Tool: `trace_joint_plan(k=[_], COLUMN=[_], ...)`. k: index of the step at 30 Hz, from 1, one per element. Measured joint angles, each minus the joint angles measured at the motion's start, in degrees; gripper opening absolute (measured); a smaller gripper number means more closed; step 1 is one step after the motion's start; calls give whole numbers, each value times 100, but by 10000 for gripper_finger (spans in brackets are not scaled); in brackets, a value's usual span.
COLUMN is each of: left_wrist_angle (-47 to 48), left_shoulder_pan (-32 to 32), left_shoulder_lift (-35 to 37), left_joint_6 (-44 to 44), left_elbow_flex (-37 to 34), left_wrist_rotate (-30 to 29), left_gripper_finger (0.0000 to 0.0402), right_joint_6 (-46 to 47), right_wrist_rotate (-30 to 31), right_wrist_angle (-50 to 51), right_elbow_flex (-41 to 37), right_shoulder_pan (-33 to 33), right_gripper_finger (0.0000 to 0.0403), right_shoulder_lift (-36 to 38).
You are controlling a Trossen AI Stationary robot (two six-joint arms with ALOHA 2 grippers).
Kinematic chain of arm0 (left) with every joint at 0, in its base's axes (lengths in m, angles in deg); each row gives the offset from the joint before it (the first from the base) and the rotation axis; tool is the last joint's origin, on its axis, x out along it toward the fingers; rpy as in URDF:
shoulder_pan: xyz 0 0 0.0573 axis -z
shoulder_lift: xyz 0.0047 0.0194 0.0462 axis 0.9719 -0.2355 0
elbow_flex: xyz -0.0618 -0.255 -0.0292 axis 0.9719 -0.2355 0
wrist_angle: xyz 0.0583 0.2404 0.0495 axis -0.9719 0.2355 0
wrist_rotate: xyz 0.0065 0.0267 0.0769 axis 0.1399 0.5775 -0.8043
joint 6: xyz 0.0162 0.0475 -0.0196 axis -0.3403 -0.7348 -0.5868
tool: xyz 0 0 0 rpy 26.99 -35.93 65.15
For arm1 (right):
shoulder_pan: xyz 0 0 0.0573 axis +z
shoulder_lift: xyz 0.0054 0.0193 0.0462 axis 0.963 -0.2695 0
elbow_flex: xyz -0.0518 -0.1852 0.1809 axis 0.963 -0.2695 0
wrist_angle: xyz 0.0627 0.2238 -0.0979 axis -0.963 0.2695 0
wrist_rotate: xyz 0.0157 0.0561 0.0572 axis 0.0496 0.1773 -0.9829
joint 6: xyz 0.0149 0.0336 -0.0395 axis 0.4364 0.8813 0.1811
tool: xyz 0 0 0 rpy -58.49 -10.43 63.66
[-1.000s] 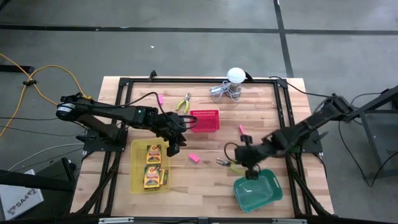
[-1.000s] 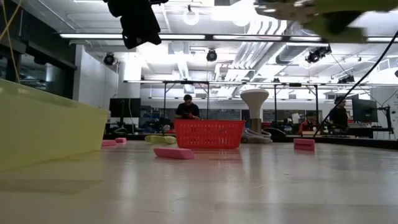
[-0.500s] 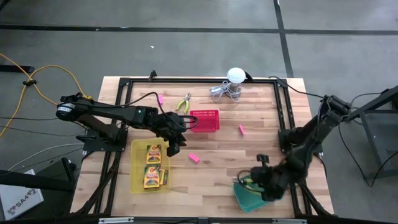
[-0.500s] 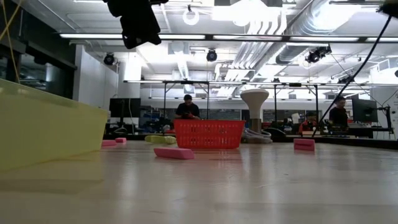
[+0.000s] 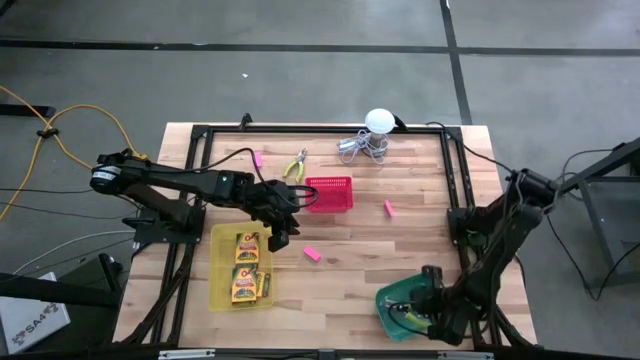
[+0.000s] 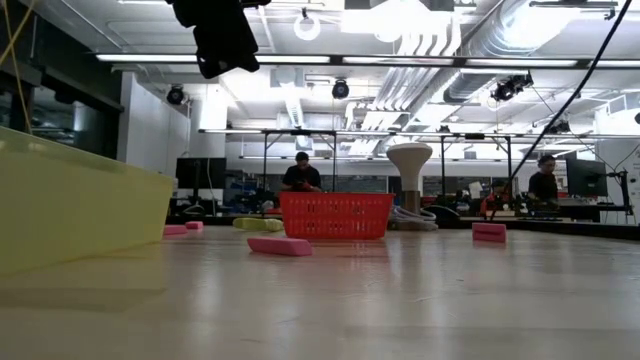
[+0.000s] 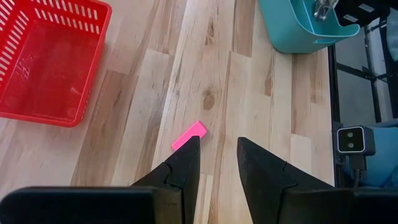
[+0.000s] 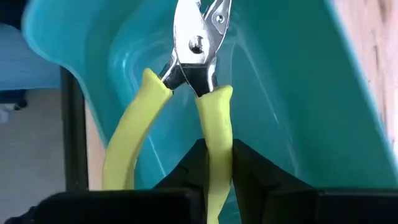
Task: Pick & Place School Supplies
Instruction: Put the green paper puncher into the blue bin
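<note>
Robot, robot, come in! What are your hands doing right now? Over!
Right gripper shut on pliers, over the teal bin. Left gripper open, above a pink eraser. Nothing in the way.

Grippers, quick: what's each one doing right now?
Left gripper: open, holding nothing, above the pink eraser.
Right gripper: shut on one handle of the pliers, over the teal tray.

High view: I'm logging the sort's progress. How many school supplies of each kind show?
Yellow-and-green crayon boxes, in the yellow plastic tray: 3
Small pink eraser blocks: 3
Yellow-handled metal pliers: 2, one held by the right pincer
Total: 8
</note>
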Motion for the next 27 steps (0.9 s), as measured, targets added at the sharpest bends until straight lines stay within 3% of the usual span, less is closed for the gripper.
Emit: trace_joint_plan(k=[12,27], left_wrist_angle=[-48,-46], left_shoulder_pan=[-1,-2], left_shoulder_lift=[0,0], left_joint_6=[0,0], left_elbow_flex=[0,0], left_wrist_rotate=[1,0], left_gripper_finger=[102,102], right_joint_6=[-156,-177], right_wrist_rotate=[-134,-213], right_wrist_angle=[72,22], right_elbow_flex=[0,2], right_shoulder_pan=[-48,-48], right_gripper_finger=[44,84], right_shoulder_lift=[-811,-865])
